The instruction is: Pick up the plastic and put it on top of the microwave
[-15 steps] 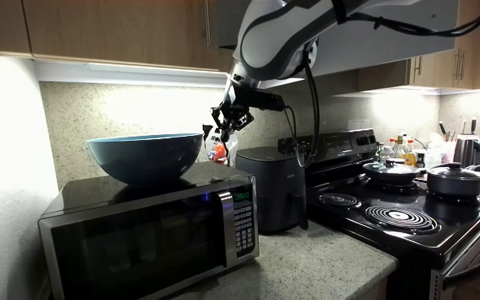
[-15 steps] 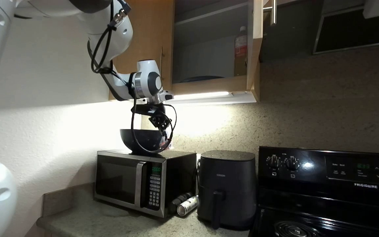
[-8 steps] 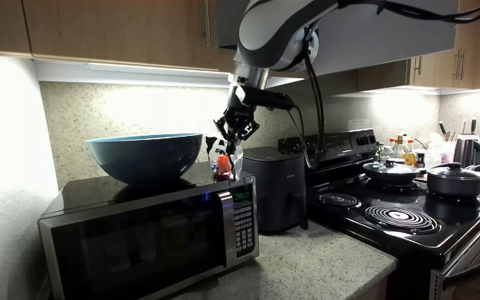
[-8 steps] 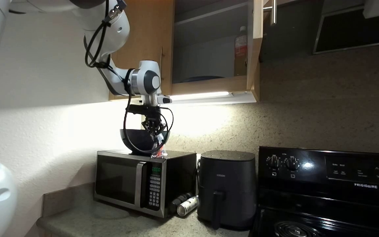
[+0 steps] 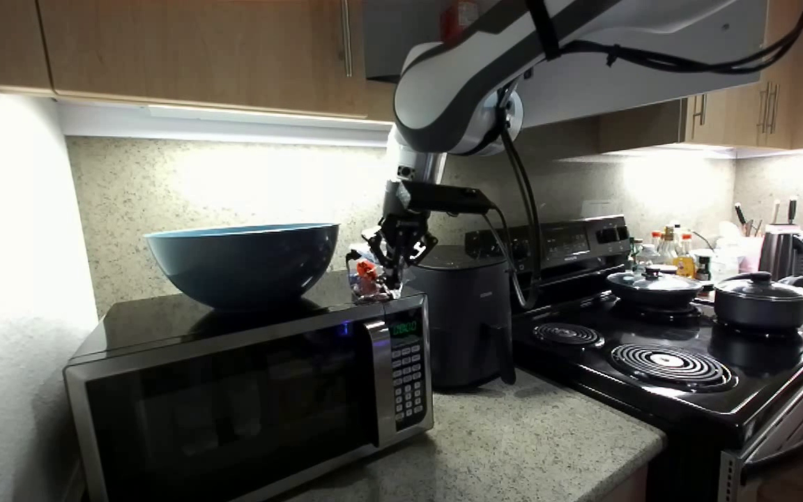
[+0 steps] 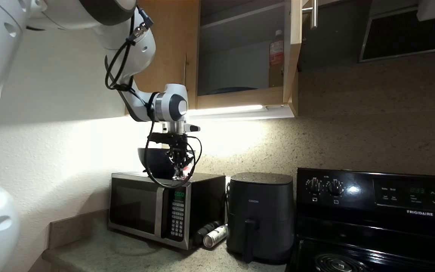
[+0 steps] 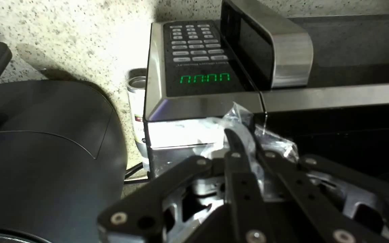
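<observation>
The hand (image 5: 393, 284) points down, clamped on the crumpled plastic (image 5: 366, 273) at a top front corner of the microwave (image 5: 234, 404). A blue bowl (image 5: 245, 268) sits near it up there; past the edge I see an air fryer (image 5: 459, 321), then the stove (image 5: 757, 380).

Wooden cabinets (image 5: 199, 56) above bright speckled backsplash (image 5: 234, 181)
</observation>
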You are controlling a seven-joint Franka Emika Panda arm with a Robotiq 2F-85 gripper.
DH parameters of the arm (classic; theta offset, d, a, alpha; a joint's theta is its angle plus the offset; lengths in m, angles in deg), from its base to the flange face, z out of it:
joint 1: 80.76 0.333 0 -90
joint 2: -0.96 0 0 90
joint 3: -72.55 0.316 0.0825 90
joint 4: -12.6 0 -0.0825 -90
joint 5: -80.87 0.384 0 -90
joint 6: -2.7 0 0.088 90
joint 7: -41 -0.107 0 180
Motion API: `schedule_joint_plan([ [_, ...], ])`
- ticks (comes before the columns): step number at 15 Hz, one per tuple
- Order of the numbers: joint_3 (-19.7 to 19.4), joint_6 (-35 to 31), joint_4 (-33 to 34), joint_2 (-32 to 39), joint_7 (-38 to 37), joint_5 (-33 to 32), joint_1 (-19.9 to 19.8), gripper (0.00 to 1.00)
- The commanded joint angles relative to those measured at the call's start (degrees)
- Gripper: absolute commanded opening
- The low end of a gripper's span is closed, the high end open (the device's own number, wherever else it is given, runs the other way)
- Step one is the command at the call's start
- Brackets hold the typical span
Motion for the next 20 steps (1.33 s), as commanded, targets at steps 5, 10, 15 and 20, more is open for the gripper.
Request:
schedule_joint_plan([
  [5,-1.14,-1.94,0.27,-1.92,0.32,-2.13,-0.09,0.62],
  [10,-1.56,-5.31,-1.00,-5.61,-0.03,-2.78,-0.44,0.94],
  [15,-1.74,-7.12,-1.57,-7.85,-0.55,-2.91,-0.92,1.00],
  [20,-1.55,-6.31,0.91,-6.50,-0.63,-3.08,-1.06,1.00],
])
